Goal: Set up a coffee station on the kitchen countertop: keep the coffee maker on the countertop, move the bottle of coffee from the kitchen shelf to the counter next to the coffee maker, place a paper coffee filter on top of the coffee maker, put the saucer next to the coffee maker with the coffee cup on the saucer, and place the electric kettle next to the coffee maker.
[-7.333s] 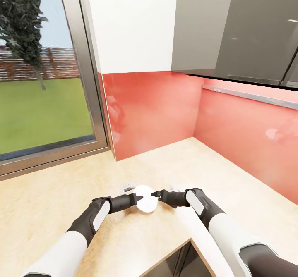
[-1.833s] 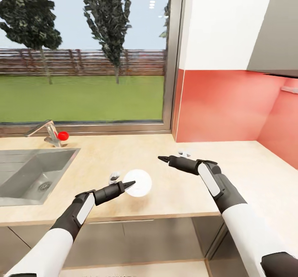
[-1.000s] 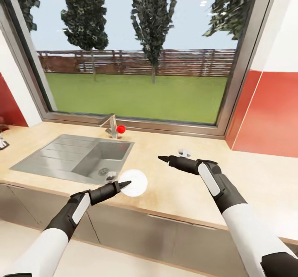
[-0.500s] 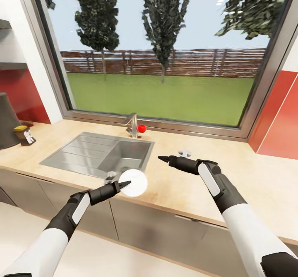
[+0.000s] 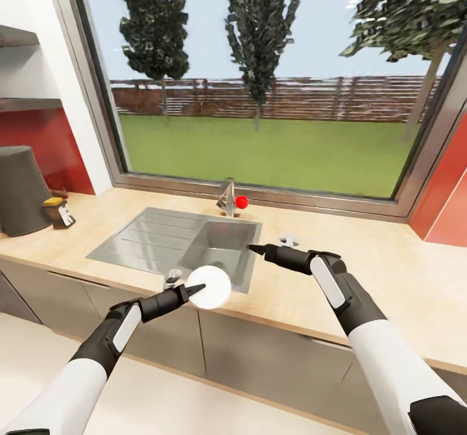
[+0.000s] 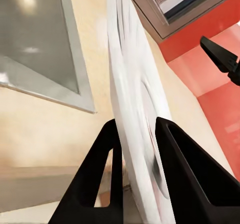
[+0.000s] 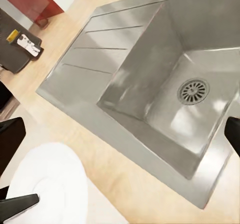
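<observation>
Far out beyond your left hand (image 5: pixel 194 288), at the bench's (image 5: pixel 389 273) end, stands a dark tapered coffee maker (image 5: pixel 21 191). Just beside it sits a small bottle of coffee (image 5: pixel 59 212) with a yellow cap; both rest on the bench under the wall shelf (image 5: pixel 19 104). Your left hand is clamped on the saucer (image 5: pixel 209 287), one finger on each face of the rim. In the left wrist view the saucer (image 6: pixel 137 114) stands on edge between the fingers (image 6: pixel 187 179). In the head view its round face is turned toward the camera, and it is held over the near front edge of the sink (image 5: pixel 188 243), apart from the bench surface. Past the saucer, the sink basin and its drain (image 7: pixel 194 90) lie ahead of both hands, with the tap (image 5: pixel 228 198) and its red knob (image 5: pixel 242 202) at the window side.

Your right hand (image 5: pixel 256 249) hovers over the sink's right rim, well apart from the saucer, carrying nothing. Its fingers are spread apart. The small white thing just beyond that hand is part of your own wrist.
</observation>
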